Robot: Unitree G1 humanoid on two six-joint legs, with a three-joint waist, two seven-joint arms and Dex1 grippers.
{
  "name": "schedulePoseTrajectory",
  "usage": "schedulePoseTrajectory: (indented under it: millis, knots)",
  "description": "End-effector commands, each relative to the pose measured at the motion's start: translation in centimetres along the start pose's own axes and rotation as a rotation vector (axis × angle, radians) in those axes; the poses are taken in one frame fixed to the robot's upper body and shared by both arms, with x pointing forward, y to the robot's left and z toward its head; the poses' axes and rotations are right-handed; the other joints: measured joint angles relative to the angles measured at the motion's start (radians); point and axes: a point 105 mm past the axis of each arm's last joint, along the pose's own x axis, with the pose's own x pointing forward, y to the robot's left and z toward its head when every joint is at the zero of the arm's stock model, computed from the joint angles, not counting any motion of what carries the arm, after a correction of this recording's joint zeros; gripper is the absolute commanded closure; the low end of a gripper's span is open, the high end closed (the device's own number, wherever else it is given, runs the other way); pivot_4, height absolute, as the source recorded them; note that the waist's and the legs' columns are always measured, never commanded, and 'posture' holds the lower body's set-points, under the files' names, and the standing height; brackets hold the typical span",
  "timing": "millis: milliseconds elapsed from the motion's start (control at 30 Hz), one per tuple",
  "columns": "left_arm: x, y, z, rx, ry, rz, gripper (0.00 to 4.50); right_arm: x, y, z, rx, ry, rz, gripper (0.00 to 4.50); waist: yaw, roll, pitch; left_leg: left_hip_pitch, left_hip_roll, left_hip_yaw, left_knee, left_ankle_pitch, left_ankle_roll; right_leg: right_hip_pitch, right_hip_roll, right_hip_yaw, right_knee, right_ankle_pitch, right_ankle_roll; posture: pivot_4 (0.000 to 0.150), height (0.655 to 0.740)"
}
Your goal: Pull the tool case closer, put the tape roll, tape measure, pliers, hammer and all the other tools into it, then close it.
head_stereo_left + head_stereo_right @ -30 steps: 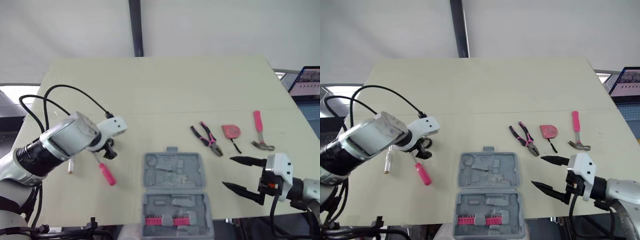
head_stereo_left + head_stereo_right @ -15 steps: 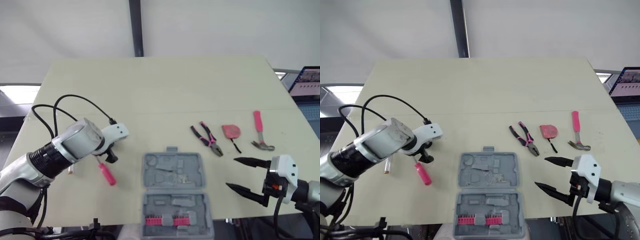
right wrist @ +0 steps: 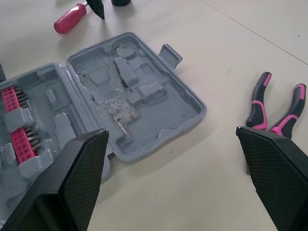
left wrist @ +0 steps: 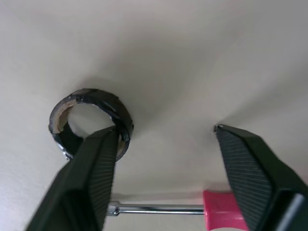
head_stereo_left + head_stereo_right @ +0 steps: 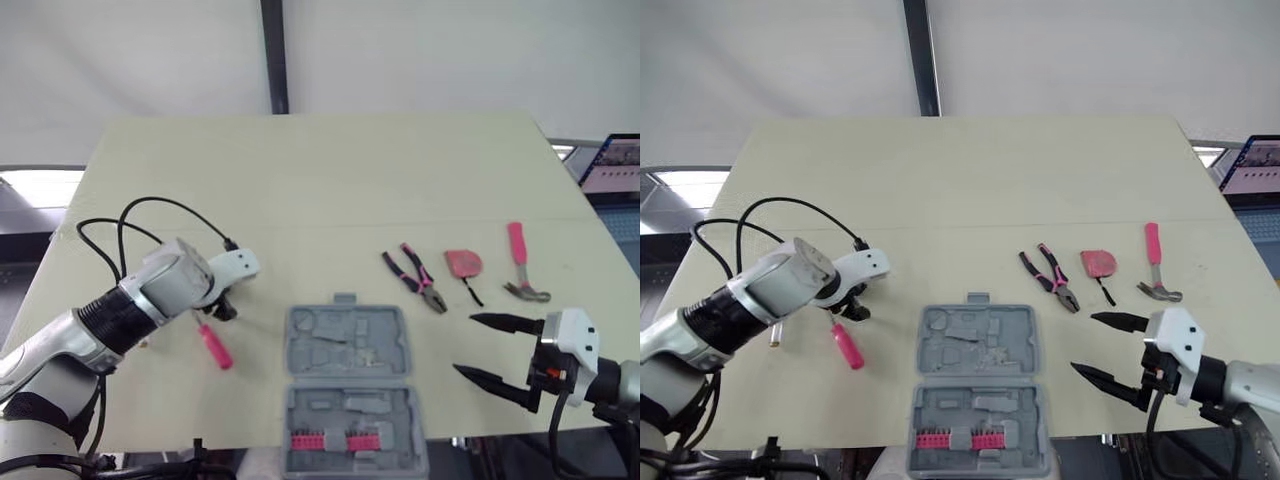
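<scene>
The grey tool case (image 5: 345, 385) lies open at the table's front edge, with pink bits in its near half. My left gripper (image 5: 222, 303) is open and hovers low over the black tape roll (image 4: 91, 122); one finger (image 4: 96, 168) covers part of the roll's rim. The pink-handled screwdriver (image 5: 212, 345) lies just below that gripper. Right of the case lie the pliers (image 5: 412, 278), the red tape measure (image 5: 462, 263) and the pink-handled hammer (image 5: 520, 262). My right gripper (image 5: 490, 350) is open with nothing in it, at the case's right side, near the table edge.
A small pale-handled tool (image 5: 774, 333) lies left of the screwdriver, partly under my left arm. A black cable loops from the left wrist over the table (image 5: 330, 180). A laptop (image 5: 612, 160) stands past the right edge. A dark post rises behind the table.
My left arm has sunk lower and swung its elbow to the right, while its gripper stays over the tape roll and screwdriver. The right gripper has slid slightly right and toward the table edge.
</scene>
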Motion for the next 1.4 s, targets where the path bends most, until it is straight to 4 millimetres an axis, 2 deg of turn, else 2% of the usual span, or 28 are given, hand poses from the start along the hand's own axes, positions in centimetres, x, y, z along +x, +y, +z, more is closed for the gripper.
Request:
schedulePoseTrajectory:
  millis: [33,133,167,467,667,867,933,1033,1167,1400]
  knots:
    - [-0.2,0.7,-0.3,-0.002,0.011,0.042,2.82,-0.3,-0.1,0.9,-0.031,-0.011,-0.013,0.0,0.0,0.0,0.0,0.0,0.0,0.0,0.0,0.0,0.0,0.0,0.0,0.0,0.0,0.0,0.0,0.15,0.74]
    - [-0.1,0.6,-0.4,0.005,0.017,0.043,4.32,-0.1,0.0,0.8,-0.028,-0.011,-0.011,0.0,-0.002,0.0,0.0,0.0,0.0,0.0,0.0,0.0,0.0,0.0,0.0,0.0,0.0,0.0,0.0,0.15,0.74]
    - [-0.1,0.6,-0.5,0.004,0.018,0.044,4.44,-0.1,0.0,0.8,-0.027,-0.011,-0.011,0.0,-0.002,0.0,0.0,0.0,0.0,0.0,0.0,0.0,0.0,0.0,0.0,0.0,0.0,0.0,0.0,0.15,0.74]
    - [-0.5,0.8,-0.6,0.01,0.019,0.05,4.44,0.2,-0.1,1.0,-0.028,-0.017,-0.014,0.0,-0.005,0.0,0.0,0.0,0.0,0.0,0.0,0.0,0.0,0.0,0.0,0.0,0.0,0.0,0.0,0.15,0.74]
    - [-3.5,-0.7,0.1,0.006,-0.14,-0.071,4.44,-0.5,-0.1,1.0,-0.031,-0.008,-0.039,0.0,-0.01,0.0,0.0,0.0,0.0,0.0,-0.001,0.0,0.0,-0.001,0.0,0.0,0.001,0.0,0.0,0.15,0.74]
    - [-6.5,-2.0,-0.2,0.0,-0.31,-0.195,4.44,-1.0,0.7,0.6,-0.014,0.004,-0.066,0.0,-0.008,0.0,0.0,0.0,0.0,0.0,0.0,0.0,0.0,-0.001,0.0,0.0,0.001,0.0,0.0,0.15,0.74]
    - [-7.5,-3.2,-0.1,0.04,-0.413,-0.277,4.44,-1.2,1.1,0.2,-0.009,0.018,-0.064,0.0,-0.007,0.0,0.0,0.0,0.0,0.0,0.0,0.0,0.0,-0.001,-0.001,0.0,0.001,0.0,0.0,0.15,0.74]
    - [-7.8,-4.2,-0.7,0.04,-0.488,-0.336,4.44,-1.5,1.4,0.1,-0.008,0.023,-0.068,0.0,-0.01,0.0,0.0,0.0,0.001,0.0,-0.001,0.0,0.0,-0.001,-0.001,0.0,0.001,0.0,0.0,0.15,0.74]
    - [-8.3,-5.2,-0.5,0.068,-0.601,-0.39,4.44,-1.7,1.5,0.0,-0.006,0.025,-0.081,0.0,-0.008,0.0,0.0,0.0,0.001,0.001,0.0,0.0,0.0,-0.001,-0.001,0.0,0.001,0.0,0.0,0.15,0.74]
    - [-8.4,-6.3,1.2,0.15,-0.678,-0.449,4.44,-1.8,1.7,-0.3,-0.004,0.029,-0.093,0.0,-0.007,0.0,0.0,0.0,0.0,0.001,0.0,0.0,0.0,0.0,-0.001,0.0,0.001,0.0,0.0,0.15,0.74]
